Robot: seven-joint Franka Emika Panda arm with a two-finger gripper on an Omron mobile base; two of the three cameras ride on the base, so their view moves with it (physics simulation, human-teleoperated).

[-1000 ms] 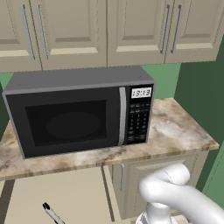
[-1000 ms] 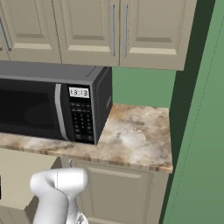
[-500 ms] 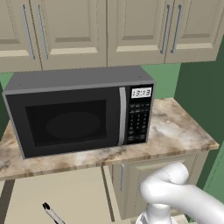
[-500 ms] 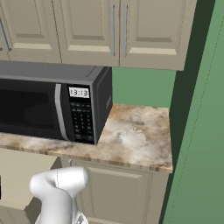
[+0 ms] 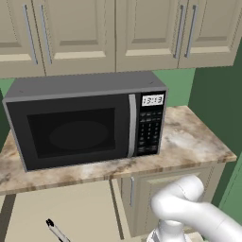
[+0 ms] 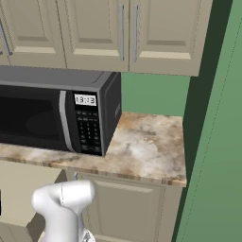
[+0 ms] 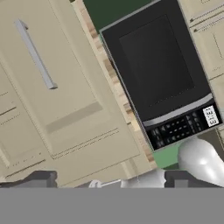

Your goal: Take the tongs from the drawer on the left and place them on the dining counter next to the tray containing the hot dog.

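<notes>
Lying in open beige drawer point(image 5: 71, 212), slim silver-grey tongs point(image 5: 56, 230), black end

A black microwave point(image 6: 56, 113) sits at nine o'clock on the marble worktop point(image 6: 146, 151); beige upper cabinets point(image 6: 99, 33) span twelve o'clock; a green wall point(image 6: 212, 142) fills three o'clock; the white arm point(image 6: 64, 208) rises at seven o'clock.

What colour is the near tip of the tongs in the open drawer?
Black on the tongs, with thin silver-grey arms running off the frame; left base view shows it best.
</notes>
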